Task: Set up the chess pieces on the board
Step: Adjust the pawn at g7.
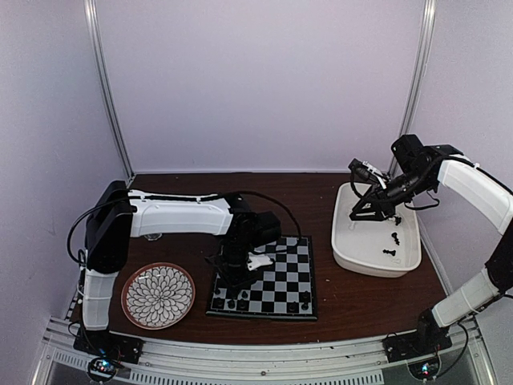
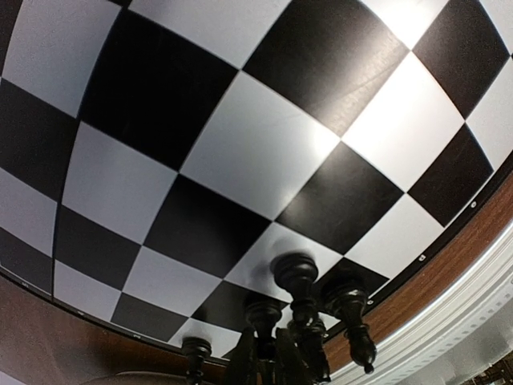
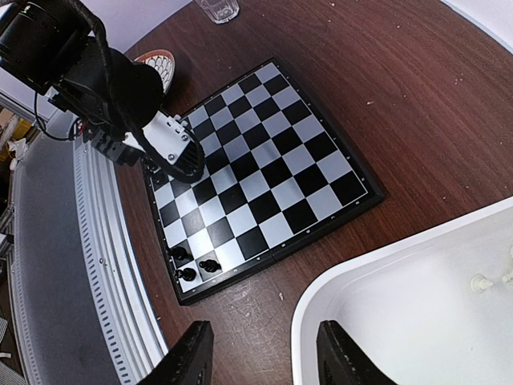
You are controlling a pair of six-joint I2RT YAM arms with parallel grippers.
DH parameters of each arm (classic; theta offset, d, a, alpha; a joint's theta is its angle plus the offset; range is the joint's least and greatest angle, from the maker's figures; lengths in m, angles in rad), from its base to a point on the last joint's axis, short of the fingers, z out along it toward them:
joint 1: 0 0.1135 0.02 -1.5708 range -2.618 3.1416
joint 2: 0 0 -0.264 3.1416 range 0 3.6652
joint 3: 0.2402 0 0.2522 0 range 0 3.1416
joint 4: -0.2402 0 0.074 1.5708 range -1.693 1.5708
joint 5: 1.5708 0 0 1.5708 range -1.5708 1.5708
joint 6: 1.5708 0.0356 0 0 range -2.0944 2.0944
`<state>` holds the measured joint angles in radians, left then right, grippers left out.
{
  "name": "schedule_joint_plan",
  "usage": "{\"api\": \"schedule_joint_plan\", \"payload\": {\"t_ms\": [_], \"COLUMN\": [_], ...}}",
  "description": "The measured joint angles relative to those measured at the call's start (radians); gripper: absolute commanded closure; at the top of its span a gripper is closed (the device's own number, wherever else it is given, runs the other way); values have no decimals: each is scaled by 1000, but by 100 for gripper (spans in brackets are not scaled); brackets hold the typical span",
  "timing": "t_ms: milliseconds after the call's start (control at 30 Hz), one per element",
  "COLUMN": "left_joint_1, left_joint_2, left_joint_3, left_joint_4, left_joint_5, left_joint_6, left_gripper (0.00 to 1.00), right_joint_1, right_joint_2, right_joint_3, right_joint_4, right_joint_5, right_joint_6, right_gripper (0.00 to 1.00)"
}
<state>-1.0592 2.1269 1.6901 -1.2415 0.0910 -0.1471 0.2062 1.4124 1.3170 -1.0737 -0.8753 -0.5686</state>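
Observation:
The board [image 1: 276,277] lies at the table's near middle; it also shows in the left wrist view [image 2: 240,152] and the right wrist view [image 3: 264,152]. My left gripper [image 1: 235,282] is low over the board's near left corner. Its fingers [image 2: 244,357] are shut on the stem of a black chess piece [image 2: 263,311], with other black pieces [image 2: 295,277] close round it. Three black pieces [image 3: 192,265] stand at the board's near right corner. My right gripper [image 3: 264,357] is open and empty, over the white tub's left rim [image 1: 361,210].
The white tub [image 1: 346,255] at the right holds black pieces [image 1: 391,245] and white ones [image 3: 479,282]. A flower-patterned plate [image 1: 158,295] lies left of the board. A glass [image 3: 216,10] stands at the back left. A metal rail [image 1: 256,357] runs along the near edge.

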Motion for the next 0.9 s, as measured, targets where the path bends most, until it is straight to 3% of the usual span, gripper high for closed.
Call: {"api": "schedule_joint_plan", "payload": {"t_ms": [533, 900], "left_joint_1": [14, 20], "left_joint_2": [0, 0], "left_joint_3": [0, 0], "left_joint_4": [-10, -13], "left_joint_5": [-29, -42], "left_joint_6": [0, -1], "left_gripper": [100, 95], "right_joint_1": [0, 1], "right_joint_2": [0, 1], "right_joint_3": [0, 0], "right_joint_4": [0, 0], "right_joint_5": [-1, -1], "right_joint_6": [0, 0], "right_gripper": [52, 52]}}
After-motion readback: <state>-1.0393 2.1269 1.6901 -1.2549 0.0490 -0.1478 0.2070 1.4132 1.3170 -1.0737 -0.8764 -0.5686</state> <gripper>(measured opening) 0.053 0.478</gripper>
